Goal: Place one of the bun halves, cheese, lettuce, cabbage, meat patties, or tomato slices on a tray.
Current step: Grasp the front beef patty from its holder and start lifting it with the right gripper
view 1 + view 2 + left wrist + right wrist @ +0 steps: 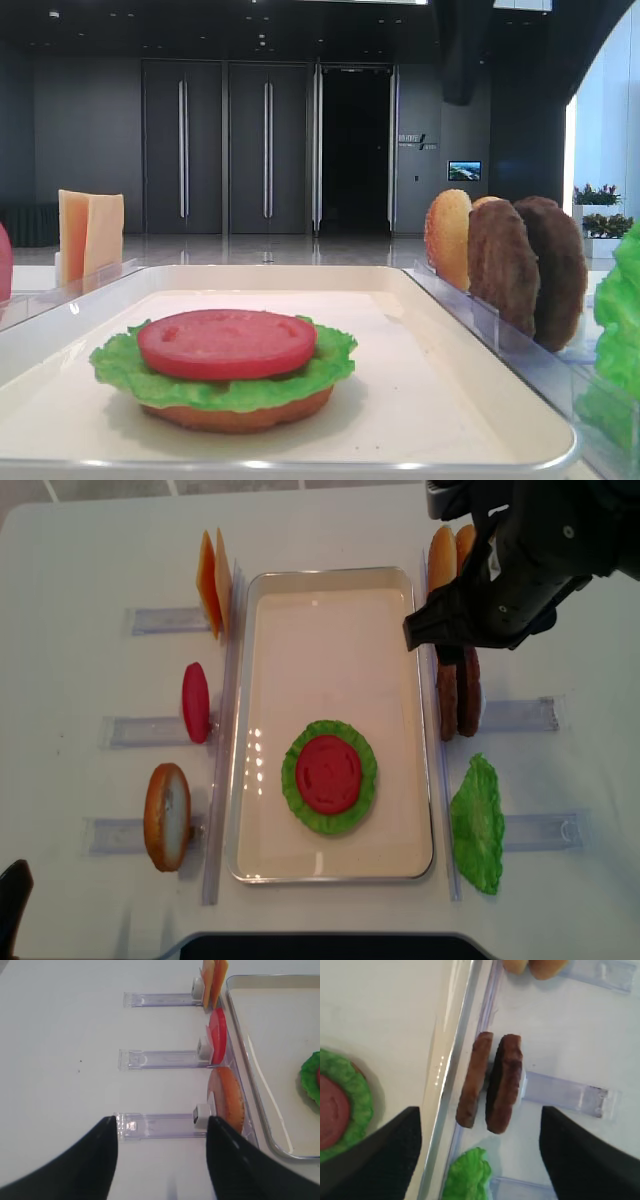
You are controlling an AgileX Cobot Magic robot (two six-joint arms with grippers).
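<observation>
The left claw (161, 1127) is nearest, at about 7 o'clock from the tray (330, 650), over the white table (80, 560). Its two dark fingers stand apart and nothing is between them; below them lies only a clear rack (155, 1125).

Just beyond it, at 8 o'clock, one bun half (167, 816) stands on its edge at the end of that rack, close beside the long side of the tray. On the opposite side, at 4 o'clock, a spare lettuce leaf (477, 825) stands in another rack.

On the tray, a little nearer than its middle, is a small stack. A bottom bun (240, 418) lies flat, a green lettuce piece (292, 780) lies on it, and a red tomato slice (328, 772) lies on top.

At 9 o'clock a second tomato slice (195, 702) stands upright in its rack. At 3 o'clock the two meat patties (504, 1082) stand on edge side by side, just outside the rim of the tray.

The right claw (480, 1112) hangs over these patties. Its jaws are spread wide, one finger on each side of the pair, and they touch neither patty.

Farther away, at 11 o'clock, the cheese slices (212, 583) stand upright. At 1 o'clock two more bun halves (443, 552) stand partly hidden by the right arm.
</observation>
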